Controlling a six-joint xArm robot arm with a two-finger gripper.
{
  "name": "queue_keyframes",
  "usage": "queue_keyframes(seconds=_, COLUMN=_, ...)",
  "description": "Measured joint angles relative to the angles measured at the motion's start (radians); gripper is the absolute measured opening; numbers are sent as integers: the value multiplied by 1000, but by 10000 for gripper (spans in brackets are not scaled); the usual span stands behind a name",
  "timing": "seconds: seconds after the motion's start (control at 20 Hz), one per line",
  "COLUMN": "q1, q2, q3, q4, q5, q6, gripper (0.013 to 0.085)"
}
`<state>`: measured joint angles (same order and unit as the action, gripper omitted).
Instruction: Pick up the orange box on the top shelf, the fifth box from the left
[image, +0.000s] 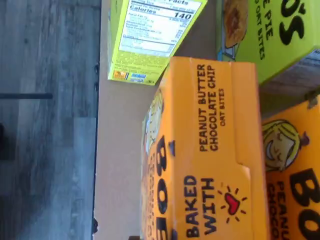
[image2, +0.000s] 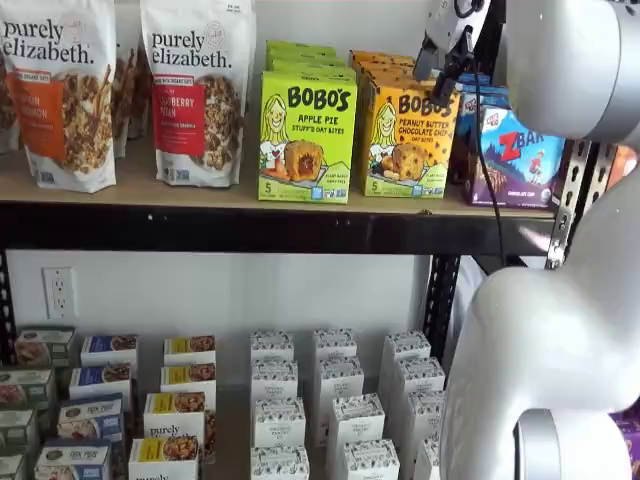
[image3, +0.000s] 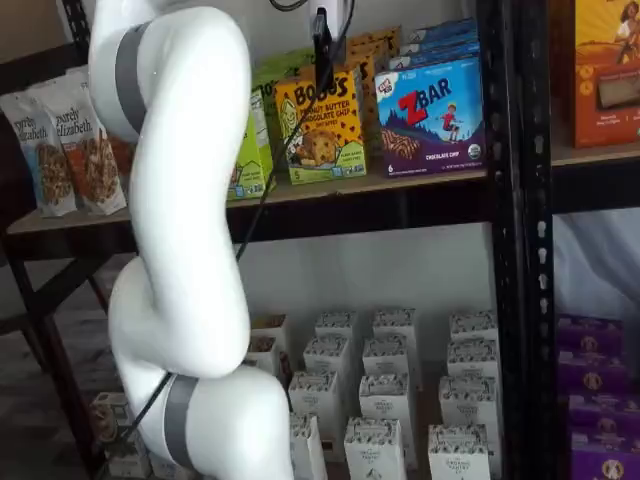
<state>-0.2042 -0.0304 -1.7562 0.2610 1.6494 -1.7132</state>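
On the top shelf, going L to R, you are looking at two granola bags, then the lime-green box, then the orange box, then the blue box. The orange box is standing upright at the front edge, just beside the lime-green box, w/ more orange boxes lined up behind it; it is also showing in a shelf view. In the wrist view the orange box is filling most of the pic, lime-green box near it. The gripper is hanging over the orange box's top right corner. You are seeing black fingers side-on only; the orange box's top is sitting between them. Jaws are standing at full spread, holding nothing. Small white boxes are sitting on the lower level.
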Motion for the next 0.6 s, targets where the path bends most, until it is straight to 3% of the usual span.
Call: queue_keyframes(seconds=0.6, q1=46, q2=5, q3=33, q4=-68, q5=-2, q6=23, gripper=850)
